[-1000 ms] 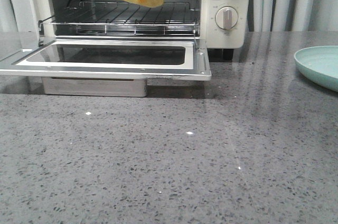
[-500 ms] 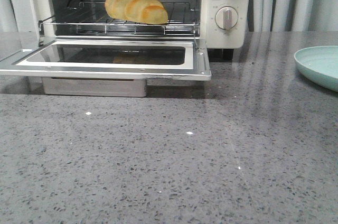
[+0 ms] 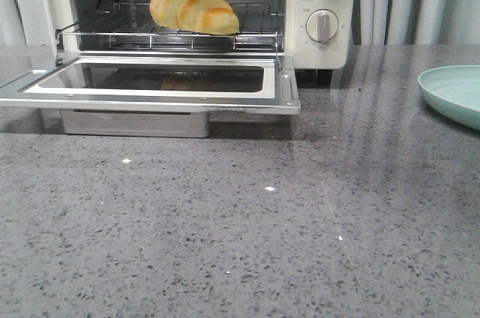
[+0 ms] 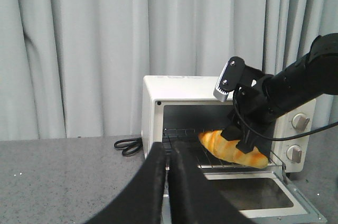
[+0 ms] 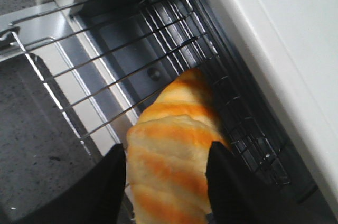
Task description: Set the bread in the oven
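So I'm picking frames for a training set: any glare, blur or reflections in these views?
Front view: ceiling lights glint as specks on the countertop, and the bread reflects faintly in the oven door glass. Left wrist view: evenly lit, with the left hand soft. Right wrist view: the right hand is blurred.

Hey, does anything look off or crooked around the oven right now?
Nothing is spilled or broken. The bread lies at a slant across the wire rack in the oven, whose door hangs fully open, and the right gripper straddles one end.
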### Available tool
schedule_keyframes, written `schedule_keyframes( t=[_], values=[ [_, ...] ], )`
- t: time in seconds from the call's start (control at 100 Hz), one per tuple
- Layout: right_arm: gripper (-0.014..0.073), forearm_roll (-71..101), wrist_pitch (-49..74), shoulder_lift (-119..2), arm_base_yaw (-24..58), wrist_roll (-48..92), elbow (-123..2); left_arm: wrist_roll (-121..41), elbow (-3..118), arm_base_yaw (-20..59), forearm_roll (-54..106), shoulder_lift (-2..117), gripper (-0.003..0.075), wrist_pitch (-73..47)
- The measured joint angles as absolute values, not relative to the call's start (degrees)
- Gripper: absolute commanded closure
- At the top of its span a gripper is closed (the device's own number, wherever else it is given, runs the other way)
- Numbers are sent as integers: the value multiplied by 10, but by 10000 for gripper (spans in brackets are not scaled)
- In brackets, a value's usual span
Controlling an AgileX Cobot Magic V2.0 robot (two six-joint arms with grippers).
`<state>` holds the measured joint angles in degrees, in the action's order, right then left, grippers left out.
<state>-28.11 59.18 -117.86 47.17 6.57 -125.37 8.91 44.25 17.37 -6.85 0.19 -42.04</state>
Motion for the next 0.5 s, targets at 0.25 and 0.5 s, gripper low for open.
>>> schedule_keyframes(
  t=[0.25, 0.5],
  values=[
    [276, -270, 671, -1179, 515, 67, -1300, 96, 437, 124, -63, -1, 742, -470],
    [276, -258, 716, -1166, 540, 67, -1306, 70, 373, 31, -4, -1, 741, -401]
  ],
)
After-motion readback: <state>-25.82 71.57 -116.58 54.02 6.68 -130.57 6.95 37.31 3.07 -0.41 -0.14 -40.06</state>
